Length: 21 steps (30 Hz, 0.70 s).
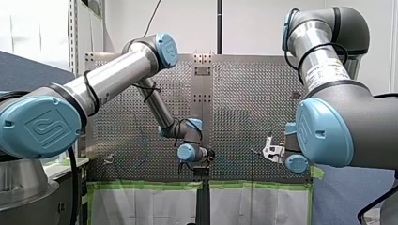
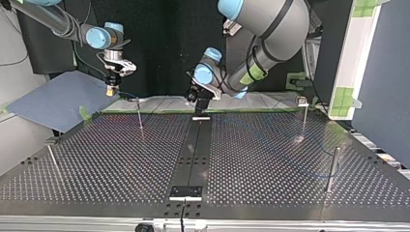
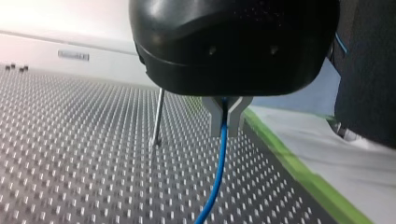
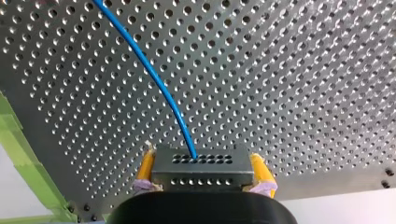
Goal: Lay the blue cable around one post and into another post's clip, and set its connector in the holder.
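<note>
Left arm (image 1: 112, 82) and right arm (image 1: 324, 61): silver tubes, light-blue joint caps, black cables; right hand (image 4: 201, 161) has yellow pads (image 4: 147, 165), left hand (image 3: 227, 116) is glossy black.

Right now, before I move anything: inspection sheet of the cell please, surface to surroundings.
Surface: perforated metal table with a dark centre strip.
Job's things: thin blue cable; dark grey connector block with rows of holes; upright thin metal posts, one with a pale clip on top; holder not identifiable for sure.
Clutter: nothing seen.
Grippers: my left gripper, black with metal fingers, shut on the blue cable; my right gripper, yellow pads, shut on the connector block.
Cables: blue cable leaves the connector block and arcs over the table; black cables looped round both arms.
Surroundings: green tape along the table edge; blue-grey panel beside it.
</note>
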Available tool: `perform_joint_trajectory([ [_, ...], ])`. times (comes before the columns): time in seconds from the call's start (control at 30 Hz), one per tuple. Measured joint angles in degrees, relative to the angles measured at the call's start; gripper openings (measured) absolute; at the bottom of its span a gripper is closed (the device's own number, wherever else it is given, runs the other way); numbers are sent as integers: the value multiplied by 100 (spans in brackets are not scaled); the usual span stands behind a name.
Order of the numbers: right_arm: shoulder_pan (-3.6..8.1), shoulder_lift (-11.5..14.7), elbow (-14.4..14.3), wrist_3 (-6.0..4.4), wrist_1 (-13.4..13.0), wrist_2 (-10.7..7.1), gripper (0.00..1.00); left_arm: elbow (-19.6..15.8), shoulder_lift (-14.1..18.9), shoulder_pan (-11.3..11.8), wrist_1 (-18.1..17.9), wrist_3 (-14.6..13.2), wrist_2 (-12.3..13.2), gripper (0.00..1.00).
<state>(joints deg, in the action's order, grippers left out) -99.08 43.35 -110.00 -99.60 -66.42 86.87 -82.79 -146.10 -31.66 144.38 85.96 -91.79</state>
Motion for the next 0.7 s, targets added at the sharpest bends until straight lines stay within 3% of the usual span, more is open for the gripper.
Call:
perform_joint_trajectory([
  [0.37, 116, 1, 4, 8, 88, 114, 2, 100, 0, -472, -2, 323, -273, 0],
  [0.7, 347, 0, 13, 0, 108, 161, 2, 138, -6, -628, 4, 536, -315, 0],
])
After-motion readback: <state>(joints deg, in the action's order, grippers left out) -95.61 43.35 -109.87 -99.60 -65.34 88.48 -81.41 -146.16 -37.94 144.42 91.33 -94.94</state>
